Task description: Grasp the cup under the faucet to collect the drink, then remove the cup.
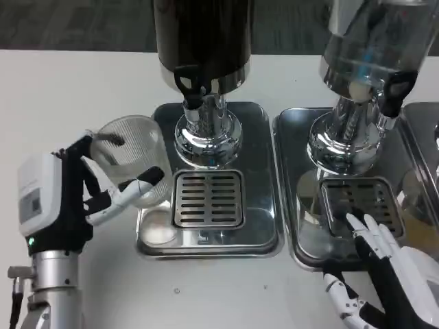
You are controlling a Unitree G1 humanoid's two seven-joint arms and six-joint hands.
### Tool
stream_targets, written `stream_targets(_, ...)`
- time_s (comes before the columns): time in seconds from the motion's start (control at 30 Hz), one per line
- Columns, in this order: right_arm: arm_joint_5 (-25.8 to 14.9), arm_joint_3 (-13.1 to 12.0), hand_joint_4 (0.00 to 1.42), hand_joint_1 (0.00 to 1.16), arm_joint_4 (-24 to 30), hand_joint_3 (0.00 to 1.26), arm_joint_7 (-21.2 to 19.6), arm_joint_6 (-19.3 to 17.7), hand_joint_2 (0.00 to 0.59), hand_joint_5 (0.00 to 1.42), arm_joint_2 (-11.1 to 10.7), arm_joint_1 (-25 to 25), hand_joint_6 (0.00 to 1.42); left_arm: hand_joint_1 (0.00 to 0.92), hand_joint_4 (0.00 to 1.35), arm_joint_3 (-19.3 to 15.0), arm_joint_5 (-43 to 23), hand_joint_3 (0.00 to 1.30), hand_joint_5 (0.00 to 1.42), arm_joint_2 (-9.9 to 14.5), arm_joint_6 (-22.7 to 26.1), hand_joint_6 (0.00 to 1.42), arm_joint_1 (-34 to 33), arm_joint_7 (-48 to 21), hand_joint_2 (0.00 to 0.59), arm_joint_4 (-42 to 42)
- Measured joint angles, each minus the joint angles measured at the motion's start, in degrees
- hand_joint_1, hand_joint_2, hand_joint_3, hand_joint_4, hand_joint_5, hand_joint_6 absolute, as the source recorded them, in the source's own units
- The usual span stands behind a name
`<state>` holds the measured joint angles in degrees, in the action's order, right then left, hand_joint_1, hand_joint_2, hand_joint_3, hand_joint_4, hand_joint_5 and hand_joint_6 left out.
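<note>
A clear ribbed plastic cup [134,156] is tilted, mouth toward the camera, left of the dark drink dispenser [204,41]. My left hand [65,199] grips the cup, thumb on its near side and fingers around its far rim. The cup is beside the black faucet [188,82] and left of the slotted drip grate [208,199], over the left edge of the steel drip tray [260,233]. My right hand [381,271] rests at the lower right with its fingers spread and nothing in it, near the front of the second tray [295,205].
A second dispenser with a clear tank [374,48] stands at the right on its own tray and grate [360,202]. Chrome pedestals [208,133] rise behind each grate. White table [62,89] lies to the left and front.
</note>
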<state>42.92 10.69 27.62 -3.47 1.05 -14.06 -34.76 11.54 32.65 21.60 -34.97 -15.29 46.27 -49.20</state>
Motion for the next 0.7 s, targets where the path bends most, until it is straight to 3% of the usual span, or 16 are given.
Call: stream_targets(0.7, 0.28, 0.53, 0.0, 0.25, 2.68, 0.1, -1.9, -0.43, 0.507, 0.0, 2.25, -4.23, 0.13, 0.311, 0.87, 3.57, 1.57, 0.73, 1.13, -3.87, 2.3, 1.42, -7.43, -4.43, 0.096, -9.82)
